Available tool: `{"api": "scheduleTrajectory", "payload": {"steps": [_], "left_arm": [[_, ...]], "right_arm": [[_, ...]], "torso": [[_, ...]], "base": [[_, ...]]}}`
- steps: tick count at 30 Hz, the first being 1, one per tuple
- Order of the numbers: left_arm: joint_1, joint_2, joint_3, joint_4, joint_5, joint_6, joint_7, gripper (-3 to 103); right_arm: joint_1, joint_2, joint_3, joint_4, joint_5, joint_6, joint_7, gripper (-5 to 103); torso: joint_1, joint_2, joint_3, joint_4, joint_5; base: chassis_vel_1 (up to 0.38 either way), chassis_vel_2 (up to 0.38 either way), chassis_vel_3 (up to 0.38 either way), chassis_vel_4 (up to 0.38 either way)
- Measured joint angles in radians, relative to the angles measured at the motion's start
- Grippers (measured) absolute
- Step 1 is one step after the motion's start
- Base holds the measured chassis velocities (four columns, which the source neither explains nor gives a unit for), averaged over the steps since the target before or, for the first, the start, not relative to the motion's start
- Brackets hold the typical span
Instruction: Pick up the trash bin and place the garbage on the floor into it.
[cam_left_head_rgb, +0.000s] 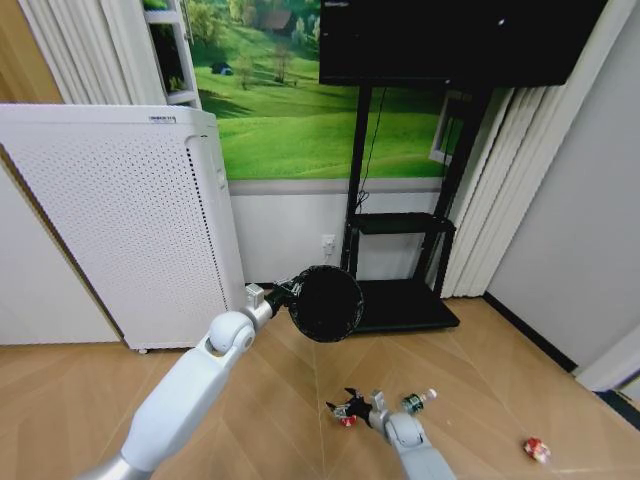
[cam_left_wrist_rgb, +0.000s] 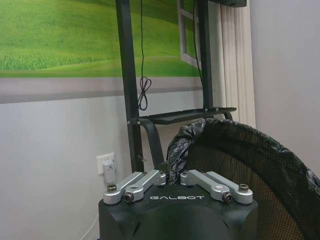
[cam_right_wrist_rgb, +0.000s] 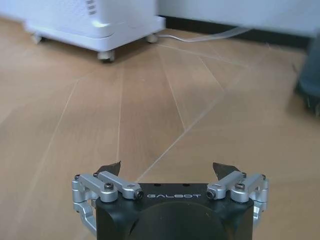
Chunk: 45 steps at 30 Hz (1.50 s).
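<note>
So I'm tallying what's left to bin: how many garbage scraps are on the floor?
3: a red one at the right gripper, a green one beside that arm, another red one far right. None seem hidden.

"GALBOT" in pale letters on the black housing of the left gripper (cam_left_wrist_rgb: 171, 176); likewise on the right gripper (cam_right_wrist_rgb: 170, 172).

Left gripper (cam_left_head_rgb: 284, 293) clamped, right gripper (cam_left_head_rgb: 349, 408) spread.

The room is viewed from the head, forward and down over both arms. The left wrist view is set close behind the left pincer (cam_left_wrist_rgb: 172, 176), facing the wall and stand (cam_left_wrist_rgb: 131, 90). The right wrist view is held low over the floor (cam_right_wrist_rgb: 165, 100), facing the appliance (cam_right_wrist_rgb: 100, 20), as seen from the head.
</note>
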Motion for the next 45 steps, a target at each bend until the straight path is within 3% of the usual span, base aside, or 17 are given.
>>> {"api": "scheduleTrajectory", "payload": {"steps": [2, 6, 8, 10, 11, 13, 16, 21, 23, 24, 28, 31, 33, 34, 36, 38, 45], "left_arm": [[0.007, 0.0, -0.003, -0.007, -0.001, 0.0, 0.001, 7], [0.017, 0.0, -0.008, -0.018, -0.005, 0.0, -0.002, 7], [0.021, 0.001, -0.009, -0.022, -0.007, 0.0, -0.004, 7], [0.027, 0.002, -0.013, -0.026, -0.008, 0.001, -0.005, 7], [0.027, 0.002, -0.013, -0.026, -0.008, 0.001, -0.005, 7], [0.038, 0.002, -0.019, -0.031, -0.009, 0.001, -0.006, 7], [0.05, -0.002, -0.024, -0.034, -0.007, 0.002, -0.006, 7], [0.069, -0.005, -0.029, -0.044, -0.006, 0.006, -0.008, 7], [0.074, -0.005, -0.035, -0.048, -0.005, 0.008, -0.009, 7], [0.074, -0.005, -0.035, -0.048, -0.005, 0.008, -0.009, 7], [0.085, -0.003, -0.048, -0.049, -0.003, 0.011, -0.009, 7], [0.088, -0.004, -0.049, -0.049, -0.002, 0.011, -0.009, 7], [0.092, -0.006, -0.049, -0.05, -0.002, 0.011, -0.01, 7], [0.092, -0.006, -0.049, -0.05, -0.002, 0.011, -0.01, 7], [0.095, -0.007, -0.048, -0.051, 0.001, 0.011, -0.01, 7], [0.095, -0.01, -0.046, -0.051, 0.002, 0.011, -0.01, 7], [0.096, -0.013, -0.048, -0.053, 0.003, 0.011, -0.008, 7]], "right_arm": [[0.044, 0.0, 0.035, -0.015, -0.209, 0.163, -0.077, 100], [0.066, -0.017, 0.037, 0.027, -0.375, 0.236, -0.131, 100], [0.068, -0.026, 0.031, 0.052, -0.432, 0.247, -0.135, 100], [0.075, -0.039, 0.026, 0.082, -0.584, 0.302, -0.122, 100], [0.075, -0.039, 0.026, 0.082, -0.584, 0.302, -0.122, 100], [0.087, -0.047, 0.018, 0.099, -0.786, 0.384, -0.09, 100], [0.089, -0.049, 0.004, 0.096, -0.861, 0.394, -0.068, 100], [0.089, -0.039, 0.006, 0.07, -0.872, 0.373, -0.051, 100], [0.068, -0.043, -0.01, 0.058, -0.724, 0.279, -0.023, 100], [0.068, -0.043, -0.01, 0.058, -0.724, 0.279, -0.023, 100], [-0.02, -0.072, -0.108, 0.062, -0.291, 0.02, 0.126, 100], [-0.044, -0.074, -0.126, 0.069, -0.195, -0.055, 0.178, 100], [-0.083, -0.074, -0.176, 0.082, 0.018, -0.18, 0.354, 100], [-0.083, -0.074, -0.176, 0.082, 0.018, -0.18, 0.354, 100], [-0.113, -0.059, -0.23, 0.105, 0.289, -0.313, 0.587, 100], [-0.124, -0.048, -0.26, 0.119, 0.446, -0.374, 0.719, 100], [-0.103, -0.015, -0.277, 0.093, 0.618, -0.398, 0.88, 100]], "torso": [[0.0, 0.0, 0.0, 0.0002, -0.0003], [0.0, 0.0, 0.0, 0.0005, -0.0003], [0.0, 0.0, 0.0, 0.0004, -0.0004], [0.0, 0.0, 0.0, 0.0002, -0.0002], [0.0, 0.0, 0.0, 0.0002, -0.0002], [0.0, 0.0, 0.0, 0.0003, -0.0003], [0.0, 0.0, 0.0, 0.0003, -0.0002], [0.0, 0.0, 0.0, 0.0004, -0.0001], [0.0, 0.0, 0.0, 0.0005, -0.0006], [0.0, 0.0, 0.0, 0.0005, -0.0006], [0.0, 0.0, 0.0, 0.0001, -0.0001], [0.0, 0.0, 0.0, 0.0002, -0.0005], [0.0, 0.0, 0.0, 0.0001, -0.0004], [0.0, 0.0, 0.0, 0.0001, -0.0004], [0.0, 0.0, 0.0, 0.0001, -0.0003], [0.0, 0.0, 0.0, 0.0003, -0.0003], [0.0, 0.0, 0.0, 0.0003, -0.0005]], "base": [[0.0, 0.0, 0.0, 0.0], [0.0, 0.0, 0.0, 0.0], [0.0, 0.0, 0.0, 0.0], [0.0, 0.0, 0.0, 0.0], [0.0, 0.0, 0.0, 0.0], [0.0, 0.0, 0.0, 0.0], [0.0, 0.0, 0.0, 0.0], [0.0, 0.0, 0.0, 0.0], [0.0, 0.0, 0.0, 0.0], [0.0, 0.0, 0.0, 0.0], [0.0, 0.0, 0.0, 0.0], [0.0, 0.0, 0.0, 0.0], [0.0, 0.0, 0.0, 0.0], [0.0, 0.0, 0.0, 0.0], [0.0, 0.0, 0.0, 0.0], [0.0, 0.0, 0.0, 0.0], [0.0, 0.0, 0.0, 0.0]]}}
